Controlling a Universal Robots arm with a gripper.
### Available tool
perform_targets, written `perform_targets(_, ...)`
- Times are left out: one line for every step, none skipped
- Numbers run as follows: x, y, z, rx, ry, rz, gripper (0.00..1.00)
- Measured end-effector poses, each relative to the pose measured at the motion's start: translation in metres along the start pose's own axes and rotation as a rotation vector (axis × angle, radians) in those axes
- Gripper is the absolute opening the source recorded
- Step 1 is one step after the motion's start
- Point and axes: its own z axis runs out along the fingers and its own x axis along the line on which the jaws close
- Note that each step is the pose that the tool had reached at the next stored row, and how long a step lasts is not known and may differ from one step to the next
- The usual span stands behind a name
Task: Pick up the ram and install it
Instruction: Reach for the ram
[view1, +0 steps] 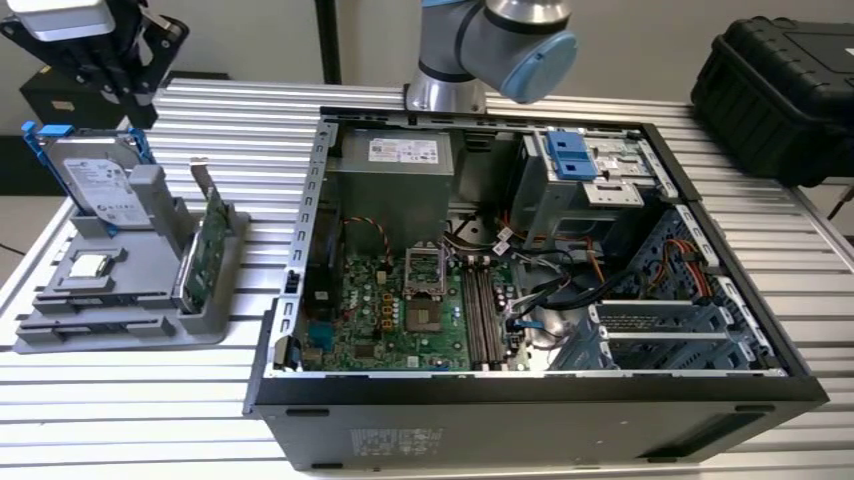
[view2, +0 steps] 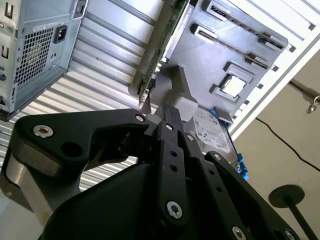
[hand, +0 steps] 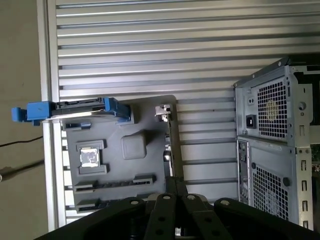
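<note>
Black, the gripper is seen closed on nothing above the grey holder on the worktop. The ram cannot be made out, so pickup is judged undone.

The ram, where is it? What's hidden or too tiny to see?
- Ram: in the first wrist view, the gray holder's narrow slots are too dark to tell if a stick sits there.
- One end of the holder: same view, covered by the gripper.
- Hard drive: second wrist view, partly behind the gripper.
- Motherboard slots: exterior view, too small to tell if filled.
</note>
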Motion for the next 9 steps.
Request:
perform_targets(0.0014, -0.0001, 0.0, -0.0006, 0.0, -0.001, 0.0)
perform_targets(0.0028, -0.0002, 0.0, -0.0012, 0.0001, -0.001, 0.0)
perform_targets(0.0043, -0.0003, 0.0001, -0.0018, 0.0001, -0.002, 0.0)
perform_targets(0.0056, -0.0004, 0.0001, -0.0023, 0.0002, -0.002, 0.0)
perform_targets(0.007, -0.0004, 0.0, -0.0027, 0.0002, -0.003, 0.0)
perform_targets(0.0083, -0.0005, 0.0, -0.0032, 0.0004, -0.003, 0.0)
perform_targets(0.0096, -0.0006, 0.0001, -0.0039, 0.0003, -0.004, 0.0)
perform_targets(0.0107, -0.0007, 0.0, -0.0043, 0.0005, -0.004, 0.0)
perform_targets(0.0119, -0.0008, 0.0, -0.0049, 0.0004, -0.004, 0.0)
